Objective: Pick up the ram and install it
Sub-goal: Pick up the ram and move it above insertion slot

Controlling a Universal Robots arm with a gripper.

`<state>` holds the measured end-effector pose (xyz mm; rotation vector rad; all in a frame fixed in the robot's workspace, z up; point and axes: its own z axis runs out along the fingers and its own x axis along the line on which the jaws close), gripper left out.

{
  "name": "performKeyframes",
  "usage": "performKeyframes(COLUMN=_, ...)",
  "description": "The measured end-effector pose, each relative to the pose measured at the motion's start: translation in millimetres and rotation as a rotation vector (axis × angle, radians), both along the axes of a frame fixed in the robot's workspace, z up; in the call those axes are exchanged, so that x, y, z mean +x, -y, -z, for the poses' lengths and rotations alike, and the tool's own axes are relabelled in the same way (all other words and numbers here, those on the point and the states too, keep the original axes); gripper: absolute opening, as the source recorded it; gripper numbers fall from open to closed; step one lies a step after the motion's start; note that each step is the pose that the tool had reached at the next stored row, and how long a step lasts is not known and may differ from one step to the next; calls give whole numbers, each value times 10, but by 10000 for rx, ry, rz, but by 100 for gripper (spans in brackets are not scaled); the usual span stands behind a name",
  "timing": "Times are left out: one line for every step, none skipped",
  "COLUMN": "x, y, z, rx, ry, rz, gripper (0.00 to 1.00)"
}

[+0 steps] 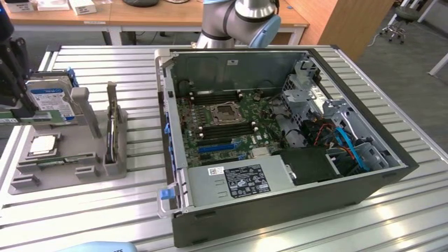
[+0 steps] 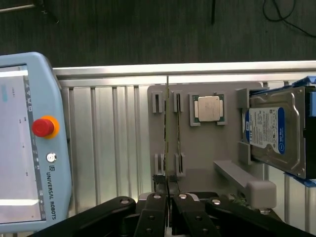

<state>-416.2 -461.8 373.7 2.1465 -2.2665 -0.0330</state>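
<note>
My gripper (image 2: 168, 197) is shut on the ram (image 2: 168, 128), a thin green stick that the wrist view shows edge-on, over the grey holder tray (image 2: 207, 158) and in line with its slotted clips. In the exterior view the gripper (image 1: 16, 107) is a dark shape at the far left edge. The ram (image 1: 14, 120) shows just below it as a short green strip held above the tray's left end (image 1: 70, 176). The open computer case (image 1: 392, 173) with its motherboard (image 1: 224, 128) lies well off to the exterior view's right.
On the tray stand a blue-labelled hard drive (image 1: 52, 97) and a square silver processor chip (image 1: 43, 144). A second green stick (image 1: 63, 160) lies in the tray. A teach pendant (image 2: 29, 143) rests on the slatted aluminium table. The arm's base (image 1: 238, 21) rises behind the case.
</note>
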Motion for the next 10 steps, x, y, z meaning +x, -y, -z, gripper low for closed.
performKeyframes(x=0, y=0, z=-18, rx=0, ry=-1, rz=0, gripper=12)
performKeyframes(x=0, y=0, z=-36, rx=-1, ry=-1, rz=0, gripper=12)
performKeyframes(x=0, y=0, z=-52, rx=0, ry=0, rz=0, gripper=12)
performKeyframes(x=0, y=0, z=-68, rx=-1, ry=-1, rz=0, gripper=12)
performKeyframes(x=0, y=0, z=-84, rx=0, ry=-1, rz=0, gripper=12)
performKeyframes(x=0, y=0, z=-102, rx=-1, ry=-1, rz=-2, gripper=12)
performKeyframes(x=0, y=0, z=-118, rx=-1, ry=-1, rz=-3, gripper=12)
performKeyframes(x=0, y=0, z=-135, rx=0, ry=-1, rz=-4, gripper=12)
performKeyframes(x=0, y=0, z=-151, rx=-1, ry=-1, rz=-6, gripper=12)
performKeyframes(x=0, y=0, z=-166, rx=0, ry=-1, rz=-7, gripper=12)
